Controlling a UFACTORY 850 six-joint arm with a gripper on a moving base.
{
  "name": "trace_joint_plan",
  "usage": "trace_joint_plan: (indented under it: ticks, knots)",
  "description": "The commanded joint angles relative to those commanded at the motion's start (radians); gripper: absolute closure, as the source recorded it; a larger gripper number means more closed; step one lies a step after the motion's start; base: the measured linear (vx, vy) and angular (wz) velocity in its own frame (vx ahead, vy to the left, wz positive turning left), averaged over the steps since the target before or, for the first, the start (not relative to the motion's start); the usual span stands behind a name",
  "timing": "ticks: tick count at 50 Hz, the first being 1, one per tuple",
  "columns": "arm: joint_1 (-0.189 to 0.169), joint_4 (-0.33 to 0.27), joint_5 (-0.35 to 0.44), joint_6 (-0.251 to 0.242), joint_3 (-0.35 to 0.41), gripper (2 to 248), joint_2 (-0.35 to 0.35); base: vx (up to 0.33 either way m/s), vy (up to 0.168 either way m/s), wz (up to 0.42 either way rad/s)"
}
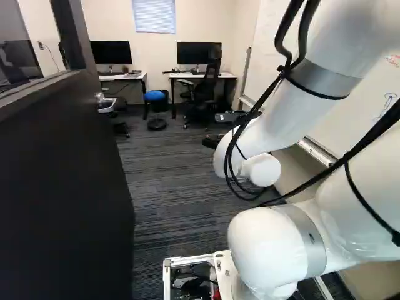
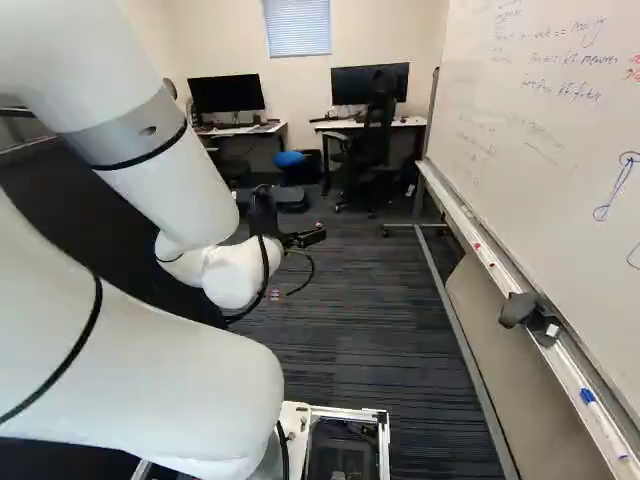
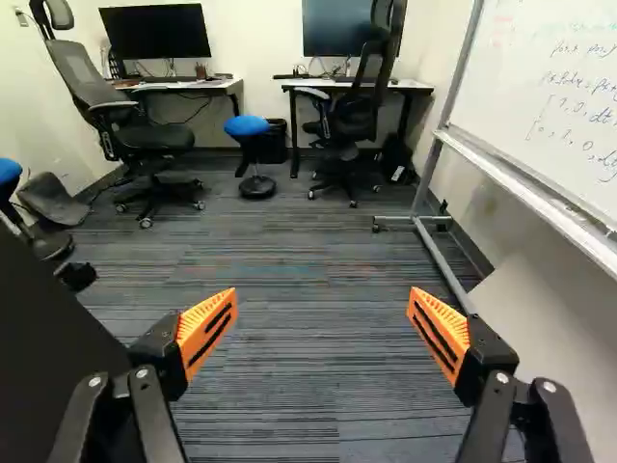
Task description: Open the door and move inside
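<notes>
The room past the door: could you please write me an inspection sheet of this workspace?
Surface: dark striped carpet, running up to the desks.
Job's things: the door stands open at the left of the left base view, its lever handle showing.
Clutter: office chairs and blue-topped stools around the desks; a blue marker on the whiteboard tray.
Gripper: open, nothing seen between its fingers.
Cables: black cables run alongside the arm, looping out near its wrist.
Surroundings: a whiteboard at the right of the right base view; monitors on the desks.
</notes>
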State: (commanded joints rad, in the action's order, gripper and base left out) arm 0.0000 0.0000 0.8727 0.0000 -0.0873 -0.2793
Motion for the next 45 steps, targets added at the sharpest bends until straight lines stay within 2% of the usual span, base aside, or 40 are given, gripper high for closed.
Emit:
trace_joint_plan:
  ticks: [45]
  knots:
    - [0.0, 0.0, 0.0, 0.0, 0.0, 3, 0.0, 0.206, -0.002, -0.019]
